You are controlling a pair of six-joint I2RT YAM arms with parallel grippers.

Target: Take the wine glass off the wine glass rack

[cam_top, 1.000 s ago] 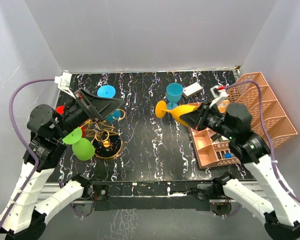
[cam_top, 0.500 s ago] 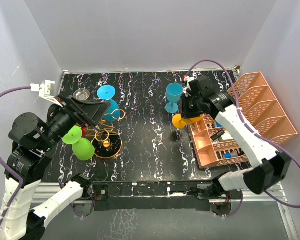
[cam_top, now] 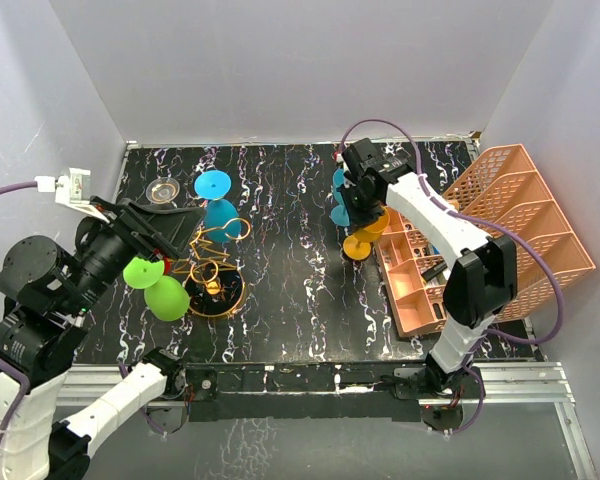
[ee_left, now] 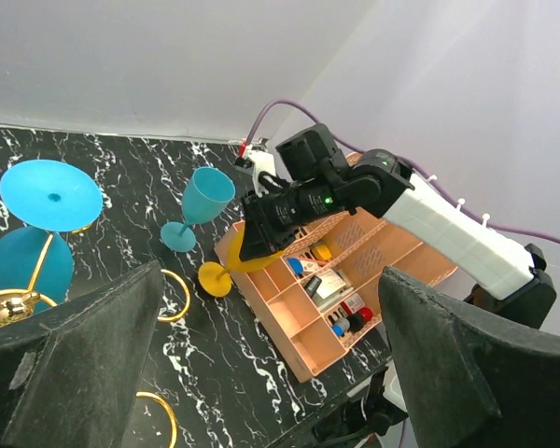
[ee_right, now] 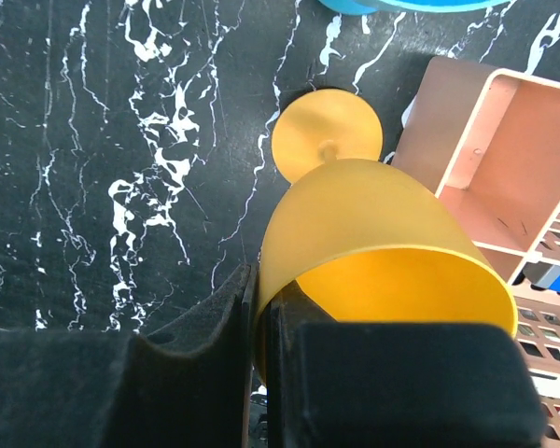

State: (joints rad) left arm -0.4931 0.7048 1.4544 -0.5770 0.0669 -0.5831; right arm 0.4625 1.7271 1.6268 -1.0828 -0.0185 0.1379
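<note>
We have swung the yellow glass [cam_top: 361, 242] close beside the rack's left edge, right gripper [ee_right: 261, 308] pinching its rim, left gripper [cam_top: 178, 230] wide open; next we stand it upright and release.

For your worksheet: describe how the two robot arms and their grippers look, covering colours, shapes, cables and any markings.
The left arm and right arm have white shell links joined by rounded black joints. The left gripper and right gripper each carry two broad black fingers. A purple cable runs to each wrist; a green light glows on the right arm.
</note>
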